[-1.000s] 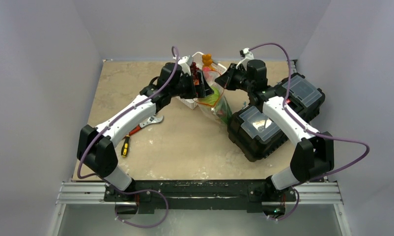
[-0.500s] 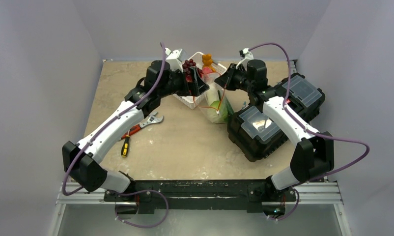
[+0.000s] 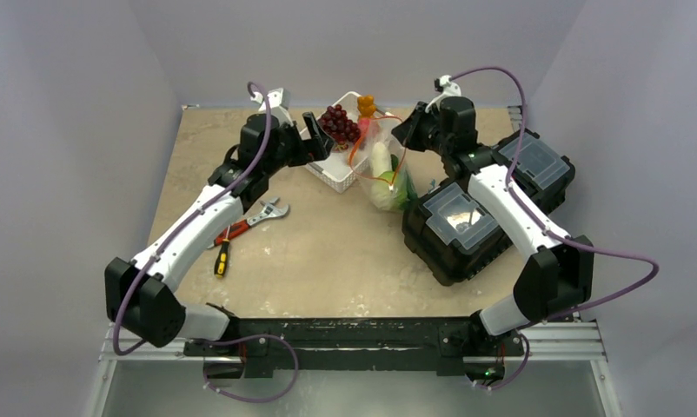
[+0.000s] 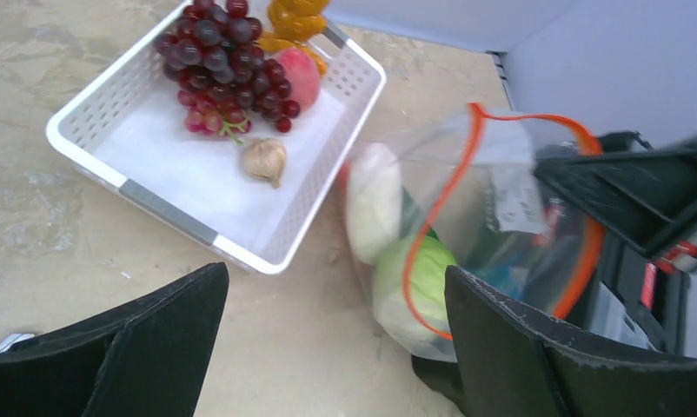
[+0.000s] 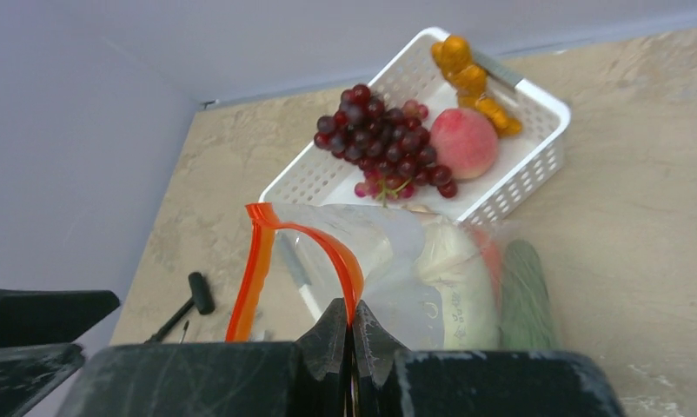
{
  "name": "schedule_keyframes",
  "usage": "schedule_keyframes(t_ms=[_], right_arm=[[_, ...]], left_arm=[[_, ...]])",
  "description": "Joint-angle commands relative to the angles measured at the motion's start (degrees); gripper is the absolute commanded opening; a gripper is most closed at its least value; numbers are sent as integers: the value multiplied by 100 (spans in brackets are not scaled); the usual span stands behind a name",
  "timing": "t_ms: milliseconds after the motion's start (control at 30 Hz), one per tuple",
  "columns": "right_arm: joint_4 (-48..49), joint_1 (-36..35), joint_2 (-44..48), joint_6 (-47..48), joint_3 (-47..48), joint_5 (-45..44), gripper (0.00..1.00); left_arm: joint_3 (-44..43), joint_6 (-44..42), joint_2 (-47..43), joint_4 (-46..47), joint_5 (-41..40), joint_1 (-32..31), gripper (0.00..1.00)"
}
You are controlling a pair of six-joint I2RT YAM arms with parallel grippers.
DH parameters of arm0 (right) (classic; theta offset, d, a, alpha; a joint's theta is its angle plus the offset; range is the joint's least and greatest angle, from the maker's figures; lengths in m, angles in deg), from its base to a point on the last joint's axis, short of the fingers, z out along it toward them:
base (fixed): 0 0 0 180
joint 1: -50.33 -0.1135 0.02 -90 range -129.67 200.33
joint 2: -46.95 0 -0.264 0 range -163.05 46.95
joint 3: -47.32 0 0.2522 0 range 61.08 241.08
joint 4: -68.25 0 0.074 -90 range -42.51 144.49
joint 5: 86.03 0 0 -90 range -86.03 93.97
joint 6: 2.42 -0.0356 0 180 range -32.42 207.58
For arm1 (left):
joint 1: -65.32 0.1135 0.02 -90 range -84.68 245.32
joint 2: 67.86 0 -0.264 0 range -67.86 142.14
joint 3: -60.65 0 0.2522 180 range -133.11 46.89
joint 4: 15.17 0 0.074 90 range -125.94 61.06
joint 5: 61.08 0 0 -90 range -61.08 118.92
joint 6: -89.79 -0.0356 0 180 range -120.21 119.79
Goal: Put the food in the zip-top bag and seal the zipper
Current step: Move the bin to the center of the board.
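Three toy foods, white oval piece (image 4: pixel 373 195), light green cabbage (image 4: pixel 428 278), dark green cucumber (image 5: pixel 526 295), lie in the clear plastic zip-top bag (image 3: pixel 385 174) on the table (image 3: pixel 328 252); the right hand (image 5: pixel 352 323) pinches its red-orange zipper strip (image 5: pixel 338 254), the left hand (image 3: pixel 317 144) hangs spread nearby.

The clear zip-top bag (image 4: pixel 493 156) stood just right of the white basket (image 4: pixel 154 204), its red-orange zipper (image 5: pixel 245 278) gaping open, holding cabbage (image 4: pixel 428 278), a white oval piece (image 4: pixel 373 200) and cucumber (image 5: pixel 527 295). Red grapes (image 4: pixel 223 61), a peach (image 4: pixel 300 76) and an orange ginger root lay inside the basket.
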Motion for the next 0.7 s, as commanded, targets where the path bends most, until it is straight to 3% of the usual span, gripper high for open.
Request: schedule_keyframes(t_ms=[0,67,267,400,533,667], right_arm=[[-15,207,194,49,612,-769,0],[1,364,116,-16,681,-683,0],[46,537,-73,6,763,-596,0],[69,571,-153,44,760,-533,0],[78,625,-227,55,747,-466,0],[91,659,-317,55,745,-380,0]], left_arm=[[-193,265,589,493,-395,166,93],[-438,194,1011,547,-418,202,92],[-1558,-284,2523,581,-85,198,73],[-2189,-303,3412,581,164,200,66],[-2763,114,4128,434,349,199,64],[-2777,602,4406,174,178,244,65]])
